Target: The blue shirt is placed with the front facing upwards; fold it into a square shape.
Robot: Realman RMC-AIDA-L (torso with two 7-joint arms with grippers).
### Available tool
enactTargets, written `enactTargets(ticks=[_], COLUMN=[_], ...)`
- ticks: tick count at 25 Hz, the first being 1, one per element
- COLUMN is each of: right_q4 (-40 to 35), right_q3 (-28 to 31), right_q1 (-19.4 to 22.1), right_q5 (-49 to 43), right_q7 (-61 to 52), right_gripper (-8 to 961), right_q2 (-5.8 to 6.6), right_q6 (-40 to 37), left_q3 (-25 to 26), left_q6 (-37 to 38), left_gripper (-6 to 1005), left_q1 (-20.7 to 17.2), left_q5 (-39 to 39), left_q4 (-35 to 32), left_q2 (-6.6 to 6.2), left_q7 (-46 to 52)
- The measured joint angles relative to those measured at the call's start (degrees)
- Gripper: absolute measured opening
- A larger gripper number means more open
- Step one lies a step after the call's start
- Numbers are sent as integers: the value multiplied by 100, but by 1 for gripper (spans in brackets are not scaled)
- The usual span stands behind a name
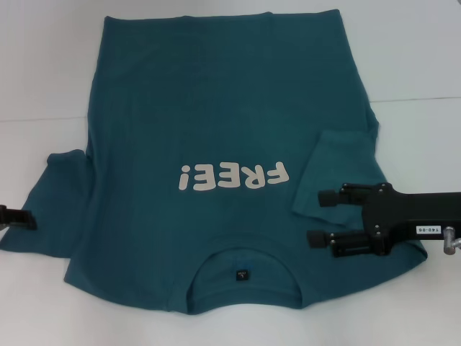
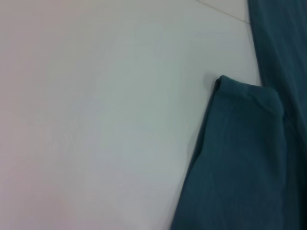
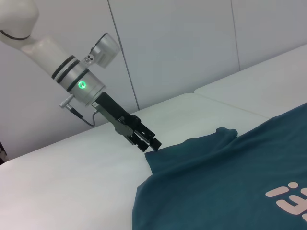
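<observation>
Head view — blue shirt (image 1: 216,137) flat on the white table (image 1: 43,65), front up, collar nearest the robot.

Left gripper (image 1: 16,218): at the far left edge, touching the outer edge of the left sleeve (image 1: 50,202); in the right wrist view its tips look open at the fabric edge (image 3: 152,146), not pinching cloth. FREE! lettering (image 1: 234,175): centre chest. Right sleeve (image 1: 328,169): already folded inward. Right gripper (image 1: 317,218): jaws apart, hovering over the right shoulder, holding nothing. Risk — a shallow pinch at the left sleeve could slip mid-fold and bunch the cloth. Left wrist view shows the left sleeve, part of the shirt's body and the table; right wrist and head views show the left arm's fingers.
</observation>
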State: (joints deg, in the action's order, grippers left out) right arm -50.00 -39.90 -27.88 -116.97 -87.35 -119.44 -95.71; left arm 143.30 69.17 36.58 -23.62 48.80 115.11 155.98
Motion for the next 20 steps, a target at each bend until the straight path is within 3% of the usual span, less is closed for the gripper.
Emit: enactTargets(ticks=[20], right_q4=[17], right_q3=[-9], right_q1=[-18], right_q5=[-10], right_q7=[-26], right_gripper=[914], right_q2=[0], right_q6=[0], left_q3=[-68], left_q6=[-256], left_gripper=[816], left_q1=[-48], left_q5=[105], left_q4=[-90], left_q2=[-7], left_q7=[-7])
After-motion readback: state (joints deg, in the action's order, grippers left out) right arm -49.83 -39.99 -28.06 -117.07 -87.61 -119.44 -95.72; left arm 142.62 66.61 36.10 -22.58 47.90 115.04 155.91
